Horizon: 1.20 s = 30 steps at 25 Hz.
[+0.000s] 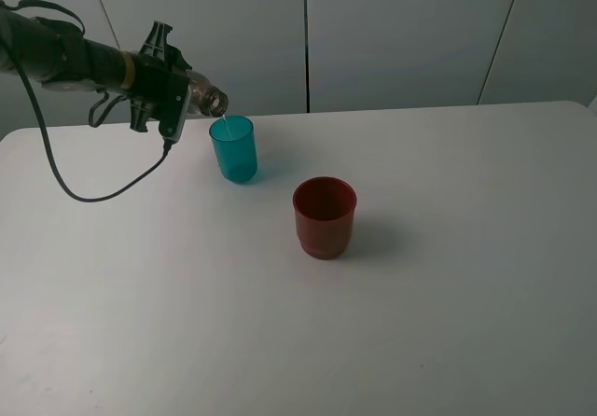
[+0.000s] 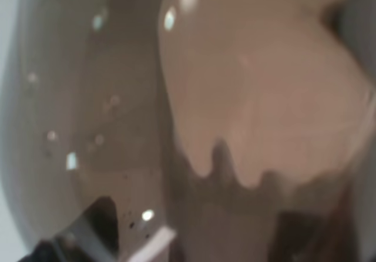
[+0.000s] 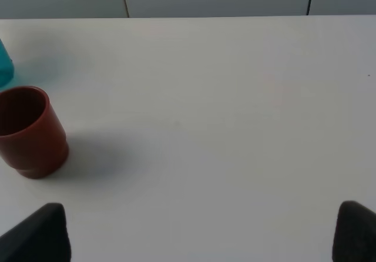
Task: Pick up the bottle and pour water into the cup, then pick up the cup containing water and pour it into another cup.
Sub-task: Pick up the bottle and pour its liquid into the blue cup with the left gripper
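Over the teal tumbler (image 1: 233, 150), left gripper (image 1: 175, 94) is clamping the smoky bottle (image 1: 211, 102) tipped sideways, thin stream falling in. Near it, apart, dark red cup (image 1: 324, 217) is standing upright; right gripper (image 3: 200, 234) is hanging spread wide.

one bottle (image 1: 211, 102), one teal cup (image 1: 233, 151), one red cup (image 1: 325, 218)

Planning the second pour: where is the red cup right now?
In the exterior high view the red cup stands upright near the table's middle, right of and nearer the camera than the teal cup, not touching it.
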Available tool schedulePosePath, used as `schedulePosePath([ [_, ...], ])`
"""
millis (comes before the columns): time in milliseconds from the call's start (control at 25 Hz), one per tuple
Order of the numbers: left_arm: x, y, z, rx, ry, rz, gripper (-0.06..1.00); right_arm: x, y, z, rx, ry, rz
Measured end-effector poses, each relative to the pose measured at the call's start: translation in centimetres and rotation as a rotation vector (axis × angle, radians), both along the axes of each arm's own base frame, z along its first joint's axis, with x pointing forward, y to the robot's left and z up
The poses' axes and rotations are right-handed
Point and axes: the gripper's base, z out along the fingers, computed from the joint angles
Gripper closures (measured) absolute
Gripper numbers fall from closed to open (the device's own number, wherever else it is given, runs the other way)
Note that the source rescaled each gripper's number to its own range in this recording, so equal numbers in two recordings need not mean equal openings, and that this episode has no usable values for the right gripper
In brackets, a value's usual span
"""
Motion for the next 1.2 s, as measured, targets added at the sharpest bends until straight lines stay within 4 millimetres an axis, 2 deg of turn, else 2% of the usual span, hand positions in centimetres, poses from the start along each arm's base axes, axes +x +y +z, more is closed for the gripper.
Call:
schedulePosePath([
  [1200,0.12,-0.25,0.33,0.079,-0.05,-0.087,0.93,0.0,0.0,0.0,0.0,0.0,0.0],
])
